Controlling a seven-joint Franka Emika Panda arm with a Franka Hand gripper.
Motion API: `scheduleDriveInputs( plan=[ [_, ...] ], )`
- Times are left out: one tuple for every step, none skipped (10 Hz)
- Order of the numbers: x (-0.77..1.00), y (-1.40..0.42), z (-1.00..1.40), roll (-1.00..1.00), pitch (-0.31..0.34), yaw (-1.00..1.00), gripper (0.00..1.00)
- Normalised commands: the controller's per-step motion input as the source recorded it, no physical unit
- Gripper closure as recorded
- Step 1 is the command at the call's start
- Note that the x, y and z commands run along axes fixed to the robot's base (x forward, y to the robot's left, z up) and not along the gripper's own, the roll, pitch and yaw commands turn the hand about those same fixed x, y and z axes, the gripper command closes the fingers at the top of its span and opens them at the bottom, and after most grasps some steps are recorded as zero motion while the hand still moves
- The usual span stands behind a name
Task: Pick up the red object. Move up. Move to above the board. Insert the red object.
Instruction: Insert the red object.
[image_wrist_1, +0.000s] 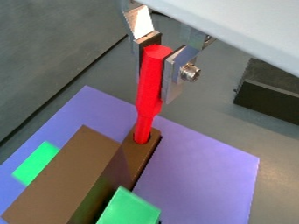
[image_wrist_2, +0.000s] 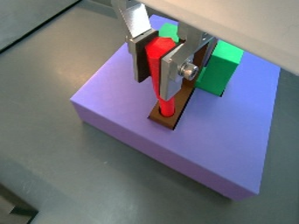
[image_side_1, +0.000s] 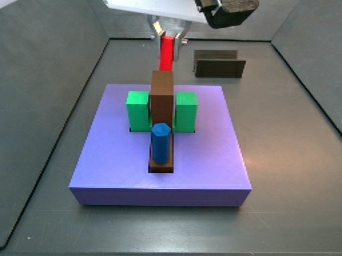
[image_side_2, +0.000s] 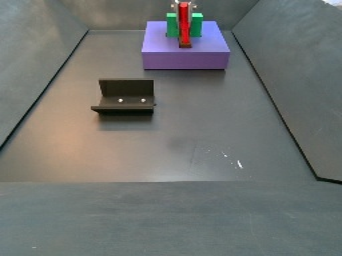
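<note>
Here, the lavender board is lying on the dark floor, taking up about a quarter of a side view. Two green blocks are standing on it, flanking a tall brown block, and a brown strip is running along its top. A blue cylinder is standing upright on that strip, in front of the brown block. The dark fixture is sitting on the floor, well apart from the board. Above the board, the gripper is clamping the red object between its silver fingers. The red object is hanging upright, its lower tip touching or just entering the brown strip in both wrist views.
</note>
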Motion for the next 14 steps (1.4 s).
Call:
scheduleDriveInputs(
  plan=[
    [0.04,-0.18,0.0,0.29,0.011,-0.02,1.0],
    [0.05,-0.15,-0.07,0.33,0.0,-0.03,1.0],
    [0.0,-0.08,-0.14,0.43,-0.097,-0.1,1.0],
    [0.0,-0.02,-0.1,0.43,-0.197,-0.15,1.0],
    [-0.09,0.0,-0.07,0.43,-0.267,-0.17,1.0],
    [-0.15,0.0,-0.07,0.41,-0.274,-0.18,1.0],
    [-0.02,-0.01,-0.07,0.29,-0.177,-0.1,1.0],
    [-0.01,-0.24,-0.06,0.46,-0.176,0.0,1.0],
    [0.0,-0.22,-0.21,0.35,-0.13,-0.05,1.0],
    [0.0,-0.29,-0.29,0.33,-0.101,-0.1,1.0],
    [0.0,-0.37,-0.31,0.38,-0.111,-0.1,1.0],
    [0.0,-0.35,-0.39,0.4,-0.116,-0.1,1.0],
    [0.12,-0.14,-0.48,0.35,-0.044,-0.16,1.0],
    [0.25,0.0,-0.53,0.27,0.003,-0.25,1.0]
  ],
)
